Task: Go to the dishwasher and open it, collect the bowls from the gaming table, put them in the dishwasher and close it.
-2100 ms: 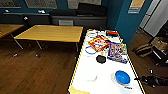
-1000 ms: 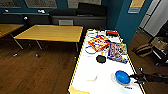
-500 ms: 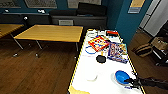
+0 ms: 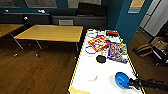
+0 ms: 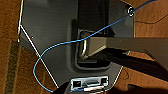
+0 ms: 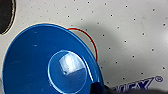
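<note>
The gaming table (image 4: pixel 82 65) has a white top and a yellow rim and runs away from me. Near its close right end sits the blue bowl (image 4: pixel 122 79). My right gripper (image 4: pixel 131 82) comes in from the right and sits at that bowl's right rim. In the right wrist view the blue bowl (image 6: pixel 47 65) is large and a dark fingertip (image 6: pixel 98 88) overlaps its rim. The black bowl (image 4: pixel 101 59) stands further along the table, beside the game boxes. The dishwasher is out of view.
Two colourful game boxes (image 4: pixel 99 42) (image 4: pixel 118 52) and small items lie on the far half of the table. A whitish round thing (image 4: pixel 91 75) stands left of the blue bowl. Yellow-wood tables (image 4: pixel 51 32) stand to the left, a teal pillar (image 4: pixel 125 22) and boxes (image 4: pixel 160 45) to the right.
My right arm has reached in from the right across the table until the gripper meets the blue bowl's rim. The black bowl has stayed in place; the blue bowl has shifted slightly toward me.
</note>
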`<state>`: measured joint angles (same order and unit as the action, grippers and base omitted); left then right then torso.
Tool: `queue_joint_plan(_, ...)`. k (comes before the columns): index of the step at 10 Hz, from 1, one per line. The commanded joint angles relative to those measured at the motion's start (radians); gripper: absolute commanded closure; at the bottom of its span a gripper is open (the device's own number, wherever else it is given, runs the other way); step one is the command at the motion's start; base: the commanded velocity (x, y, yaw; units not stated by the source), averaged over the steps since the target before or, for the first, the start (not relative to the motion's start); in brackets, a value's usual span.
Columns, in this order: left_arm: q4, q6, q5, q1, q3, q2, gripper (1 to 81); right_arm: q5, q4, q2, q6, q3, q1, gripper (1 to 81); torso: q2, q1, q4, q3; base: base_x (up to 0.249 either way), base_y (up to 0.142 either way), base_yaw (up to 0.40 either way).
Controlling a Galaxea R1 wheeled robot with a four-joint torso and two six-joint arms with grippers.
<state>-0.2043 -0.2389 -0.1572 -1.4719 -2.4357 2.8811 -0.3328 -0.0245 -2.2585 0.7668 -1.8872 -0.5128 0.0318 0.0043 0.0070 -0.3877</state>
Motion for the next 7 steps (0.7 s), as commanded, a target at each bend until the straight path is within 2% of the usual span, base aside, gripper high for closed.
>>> queue_joint_plan(1, -0.006, 0.0, 0.059, 0.002, 0.007, -0.006, 1.0, -0.06, 0.008, 0.13, 0.002, 0.12, 0.143, 81.1, 0.0, 0.0, 0.0, 0.0, 0.0, 0.0, 0.0)
queue_joint_plan(2, -0.007, 0.001, 0.054, 0.003, 0.007, -0.003, 1.0, -0.075, 0.009, 0.215, 0.003, 0.234, 0.174, 81.1, 0.0, 0.0, 0.0, 0.0, 0.0, 0.0, 0.0)
queue_joint_plan(4, -0.013, 0.001, -0.013, 0.001, 0.01, 0.0, 1.0, -0.075, 0.003, 0.368, -0.007, 0.457, 0.2, 81.1, 0.0, 0.0, 0.0, 0.0, 0.0, 0.0, 0.0)
queue_joint_plan(5, -0.015, 0.003, -0.016, 0.002, 0.014, 0.0, 1.0, -0.071, -0.002, 0.446, -0.009, 0.56, 0.193, 81.1, 0.0, 0.0, 0.0, 0.0, 0.0, 0.0, 0.0)
queue_joint_plan(6, -0.035, 0.001, -0.031, -0.002, 0.015, 0.0, 1.0, -0.071, -0.015, 0.521, -0.02, 0.654, 0.173, 81.1, 0.0, 0.0, 0.0, 0.0, 0.0, 0.0, 0.0)
queue_joint_plan(7, -0.043, 0.001, -0.065, -0.008, 0.015, 0.0, 1.0, -0.054, -0.023, 0.575, -0.049, 0.717, 0.117, 81.1, 0.0, 0.0, 0.0, 0.0, 0.0, 0.0, 0.0)
